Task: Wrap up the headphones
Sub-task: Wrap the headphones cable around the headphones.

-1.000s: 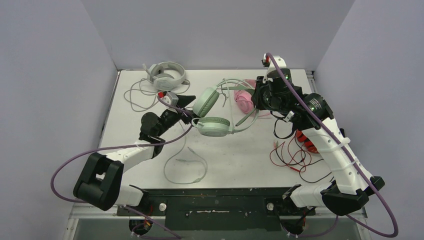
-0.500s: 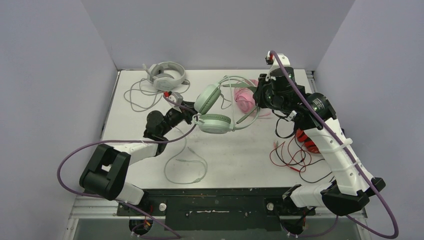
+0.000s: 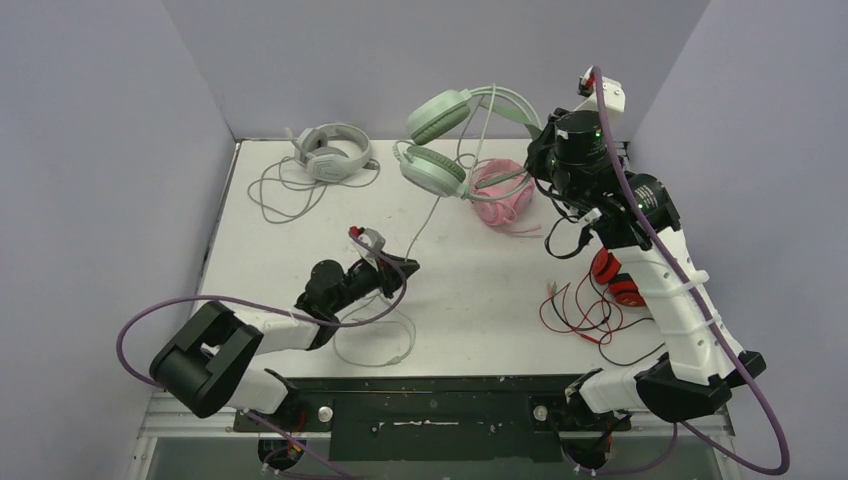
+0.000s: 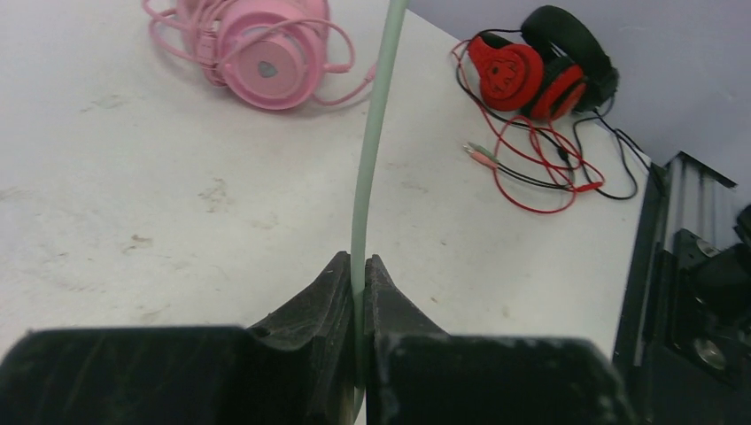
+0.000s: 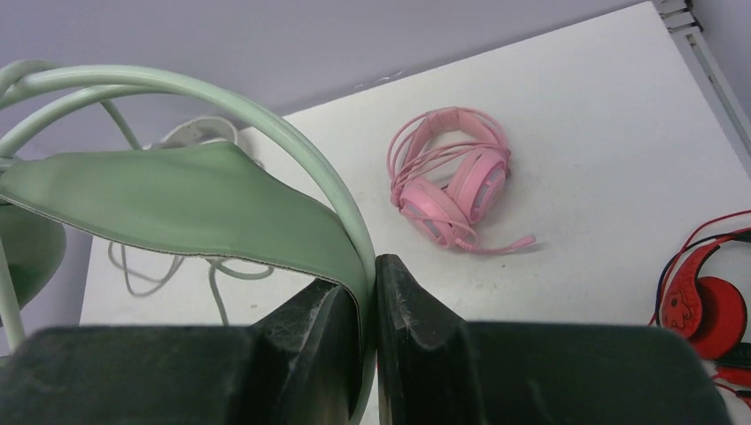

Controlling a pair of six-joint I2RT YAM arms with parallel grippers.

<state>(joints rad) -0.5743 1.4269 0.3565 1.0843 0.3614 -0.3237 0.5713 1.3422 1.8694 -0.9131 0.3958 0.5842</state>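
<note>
Since a second ago the right pincer has carried the mint green headset higher through the air and toward the back wall. The left pincer has drawn back toward the near edge and closed.

The headset now hangs in the air over the far part of the table, to the left of the right pincer. That pincer is clenched on the headband at the middle of the arc. In the top view the band reaches leftward from the grip, with the two cups at its far end, one above the other.

The cable drops from the lower cup in a nearly straight line toward the near left. It ends in the left pincer, which is clamped shut on it.

The left wrist view shows the pale green cable pinched between the closed tips of the left pincer and rising straight out of the top of the picture. Beyond it lie the pink headset and a red headset with loose red and black wires.

The right wrist view shows what the top view cannot. The right pincer grips the outer hoop, with a flat green inner strap just to its left. The pink headset lies on the table below.

The grey-white headset rests at the far left corner.
</note>
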